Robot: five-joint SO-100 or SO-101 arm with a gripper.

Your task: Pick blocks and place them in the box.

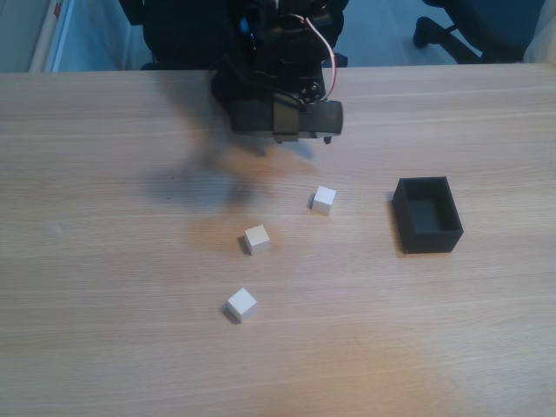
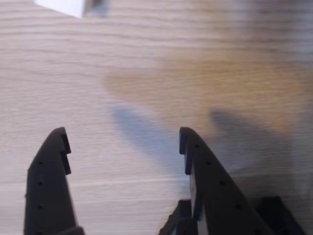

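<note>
Wrist view finds my jaws (image 2: 122,142) spread wide and empty above bare surface (image 2: 156,73), poised to drop over a block (image 2: 63,6) at the frame's top edge, while three blocks lie loose left of the empty box (image 1: 427,214).

Count, fixed view: three white blocks on the table (image 1: 104,347), all apart from one another. One (image 1: 324,199) lies nearest the table's middle, one (image 1: 256,239) sits toward the far edge from it, one (image 1: 241,303) closest to the near edge. One black box (image 1: 426,215), toward the right edge. One arm with one gripper (image 2: 122,139), two fingers, at the far edge.
</note>
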